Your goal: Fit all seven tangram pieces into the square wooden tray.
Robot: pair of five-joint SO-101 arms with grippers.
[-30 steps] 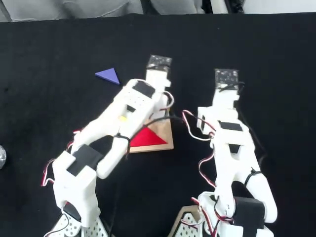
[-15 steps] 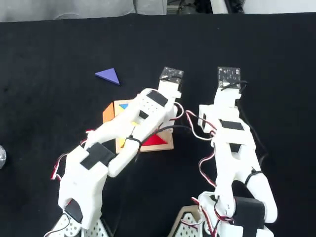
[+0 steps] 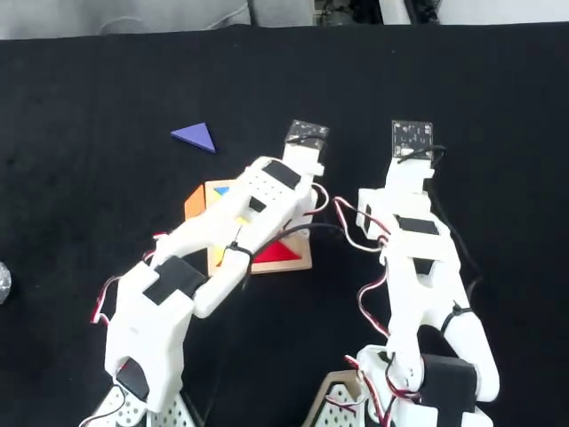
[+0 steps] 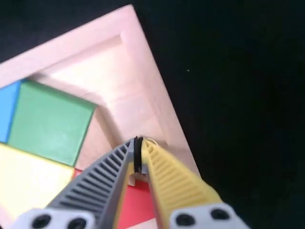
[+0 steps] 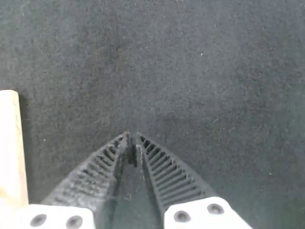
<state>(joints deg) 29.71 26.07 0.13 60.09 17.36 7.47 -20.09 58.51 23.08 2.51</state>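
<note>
The square wooden tray point(image 3: 302, 261) lies mid-table, with my left arm point(image 3: 267, 191) stretched over it. In the left wrist view the tray point(image 4: 128, 71) holds a green square point(image 4: 50, 121), a blue piece point(image 4: 7, 112), a yellow piece point(image 4: 33, 176) and a red piece point(image 4: 136, 205). My left gripper point(image 4: 138, 155) is shut with nothing in it, its tips over the bare wood by the tray's corner. A red triangle point(image 3: 277, 253) and a blue piece point(image 3: 222, 189) show past the arm. An orange piece point(image 3: 194, 203) sits against the tray's left edge. A purple triangle point(image 3: 194, 136) lies apart at the far left. My right gripper point(image 5: 132, 145) is shut over black cloth.
The right arm point(image 3: 413, 231) stands just right of the tray, whose edge point(image 5: 9, 143) shows in the right wrist view. Black cloth point(image 3: 498, 133) covers the table, with open room at the far side and both flanks. A small shiny object point(image 3: 4, 280) sits at the left border.
My left arm shifted slightly back toward me over the tray, uncovering the orange and blue pieces; in the last half second it barely moved. The right arm stayed still.
</note>
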